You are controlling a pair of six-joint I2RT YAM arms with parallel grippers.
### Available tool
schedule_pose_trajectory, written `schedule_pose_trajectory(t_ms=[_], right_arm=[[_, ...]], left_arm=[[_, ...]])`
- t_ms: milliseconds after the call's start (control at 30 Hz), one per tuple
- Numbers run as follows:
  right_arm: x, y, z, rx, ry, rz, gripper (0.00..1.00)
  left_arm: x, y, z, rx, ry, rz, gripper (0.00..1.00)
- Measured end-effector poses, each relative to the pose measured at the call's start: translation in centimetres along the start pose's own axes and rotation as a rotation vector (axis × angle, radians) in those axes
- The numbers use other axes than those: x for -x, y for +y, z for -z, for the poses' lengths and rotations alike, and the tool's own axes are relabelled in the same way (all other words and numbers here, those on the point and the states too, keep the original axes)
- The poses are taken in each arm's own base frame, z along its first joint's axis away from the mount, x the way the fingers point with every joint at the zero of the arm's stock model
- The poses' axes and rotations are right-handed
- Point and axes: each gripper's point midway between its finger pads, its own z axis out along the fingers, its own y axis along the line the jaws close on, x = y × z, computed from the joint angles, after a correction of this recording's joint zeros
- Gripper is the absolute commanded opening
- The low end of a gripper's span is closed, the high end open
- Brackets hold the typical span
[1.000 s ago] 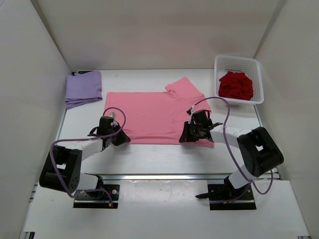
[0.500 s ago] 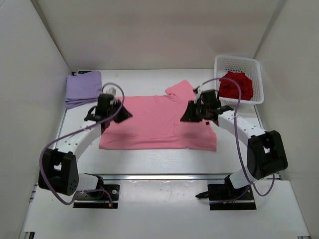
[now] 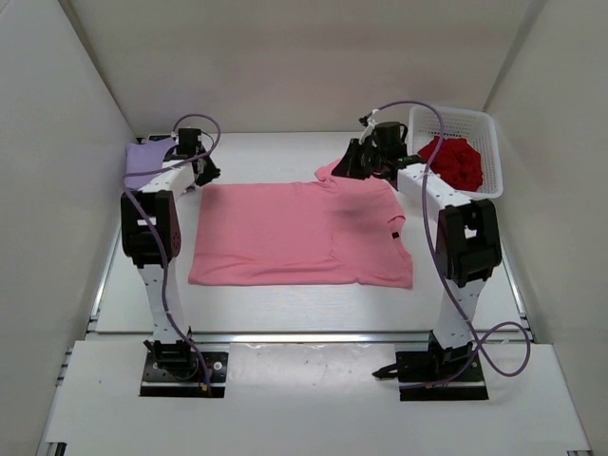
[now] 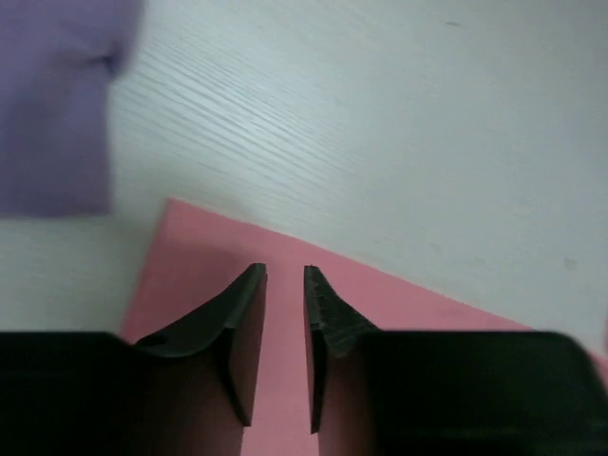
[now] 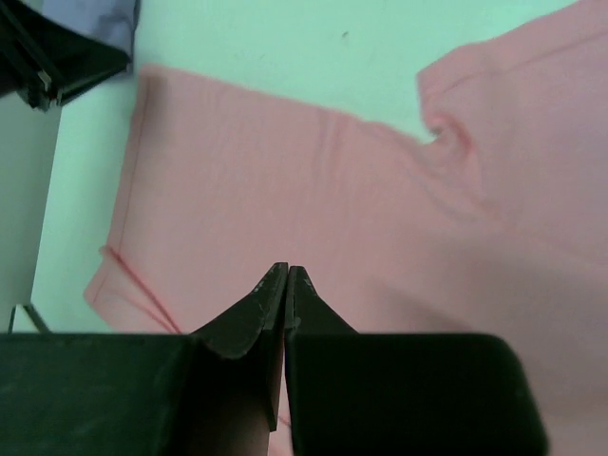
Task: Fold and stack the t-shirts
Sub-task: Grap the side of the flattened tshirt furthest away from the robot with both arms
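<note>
Lying folded at the far left corner of the pale wood-grain worktop (image 3: 285,304) is a lavender t-shirt (image 3: 141,161). Just beside it, the left gripper (image 4: 285,275) hovers over the far left corner of a pink t-shirt (image 3: 294,233), jaws slightly spread with nothing between them. The pink t-shirt lies flat across the middle. The right gripper (image 5: 286,271), pressed together and empty, hangs above the shirt's far right part. At far right, a white lattice basket (image 3: 496,157) holds a crumpled dark red t-shirt (image 3: 456,163). Plain white walls stand on three sides.

bg: white walls (image 3: 285,66) 3 sides | white woodgrain table (image 3: 285,299) | even light
</note>
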Motion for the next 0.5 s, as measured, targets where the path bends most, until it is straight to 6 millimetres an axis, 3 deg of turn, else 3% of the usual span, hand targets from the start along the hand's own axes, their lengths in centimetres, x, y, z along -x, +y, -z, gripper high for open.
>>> schedule_pose_trajectory(t_ms=[100, 200, 500], right_arm=[[2.8, -1.3, -0.9, -0.023, -0.028, 0.010, 0.00], [4.5, -2.3, -0.9, -0.051, -0.058, 0.028, 0.00], [4.1, -3.8, -1.3, -0.082, -0.023, 0.032, 0.03]], left_arm=[[-0.2, 2.8, -2.2, 0.102, 0.044, -0.031, 0.38], [0.7, 3.7, -3.6, 0.164, 0.051, -0.077, 0.38], [0.2, 6.4, -3.5, 0.247, 0.091, -0.131, 0.45]])
